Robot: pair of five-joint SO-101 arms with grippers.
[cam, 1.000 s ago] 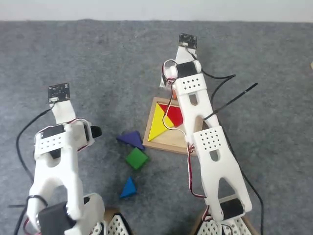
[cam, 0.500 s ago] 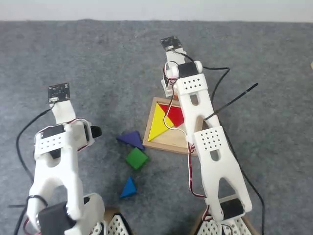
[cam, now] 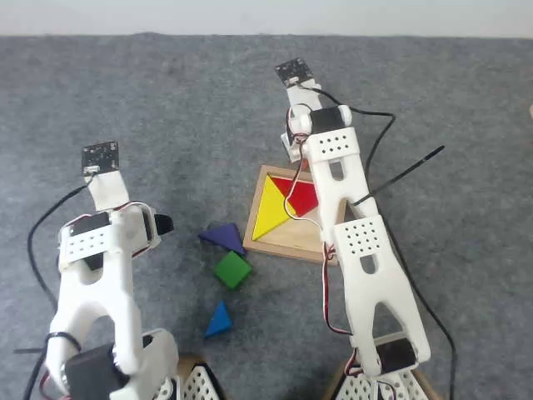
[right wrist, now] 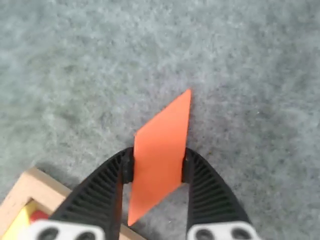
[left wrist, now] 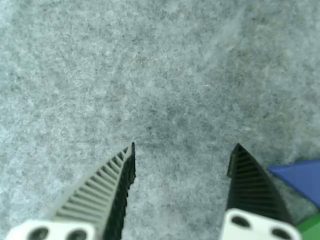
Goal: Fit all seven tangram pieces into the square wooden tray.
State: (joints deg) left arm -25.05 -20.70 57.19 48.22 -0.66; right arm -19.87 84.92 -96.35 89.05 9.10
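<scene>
Surface: grey felt (cam: pixel 166 100) covers the table, and both arms rise from its near edge.
Tray: the square wooden tray (cam: pixel 260 235) lies in front of the right arm. A yellow triangle (cam: pixel 268 212) and a red triangle (cam: pixel 304 196) sit inside it, touching along one edge, and the rest of its floor is bare wood.
Loose pieces: a purple piece (cam: pixel 223 237), a green square (cam: pixel 232 269) and a blue triangle (cam: pixel 219 320) lie on the felt between the arms, on the tray's side toward the left arm.
Right gripper (right wrist: pixel 157 159): the jaws are pinched onto an orange parallelogram (right wrist: pixel 160 145) across its narrow width, just beyond the tray's far corner. Whether the piece is clear of the felt is hard to tell.
Left gripper (left wrist: pixel 184 146): the jaws are spread wide with nothing between them, over bare felt. The blue corner beside one finger is probably the purple piece.
Step in hand: likely bringing the orange piece to the tray.
Doing it well: lift it high enough to clear the wooden rim. Turn the wrist so the slanted edges run parallel to the triangles already seated. Lower it flat into the bare wood and part the jaws only once it rests level, so it does not tip onto the rim.
</scene>
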